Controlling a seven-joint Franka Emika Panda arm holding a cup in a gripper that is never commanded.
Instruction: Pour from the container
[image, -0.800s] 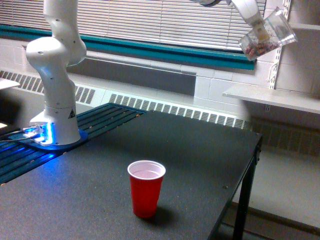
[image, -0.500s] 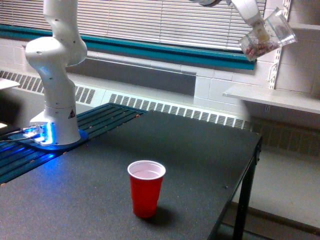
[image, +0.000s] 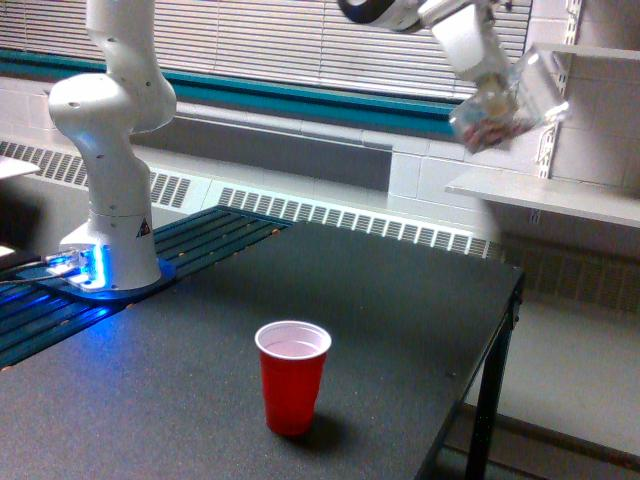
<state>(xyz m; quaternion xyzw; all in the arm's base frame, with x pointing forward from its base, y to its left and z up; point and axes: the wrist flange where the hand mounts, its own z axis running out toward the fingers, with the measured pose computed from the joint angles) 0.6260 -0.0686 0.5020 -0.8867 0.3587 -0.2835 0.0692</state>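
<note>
Two cups catch the eye: a red cup (image: 292, 376) standing upright on the dark table (image: 400, 300), and high above it, toward the exterior view's right, the container (image: 510, 100), a clear tumbler carried in the air by the robot's gripper (image: 488, 82). The tumbler is tilted, its open mouth angled up and toward the exterior view's right, and small pinkish pieces (image: 485, 130) lie heaped in its lower end. It looks smeared with motion blur, so its edges are hard to make out. The gripper is closed around the tumbler's side; its fingers are too blurred to tell apart. The tumbler hangs in front of the window blinds (image: 300, 40) and the teal sill, just above a white wall shelf (image: 550, 195), well apart from the red cup and not over it. The red cup sits near the table's front, its pale inside showing at the rim. At the exterior view's left the arm's white base (image: 112, 180) rises from the table's far side, with a blue light (image: 85, 268) glowing at its foot. A long radiator grille (image: 350, 222) runs along the wall behind the table.
</note>
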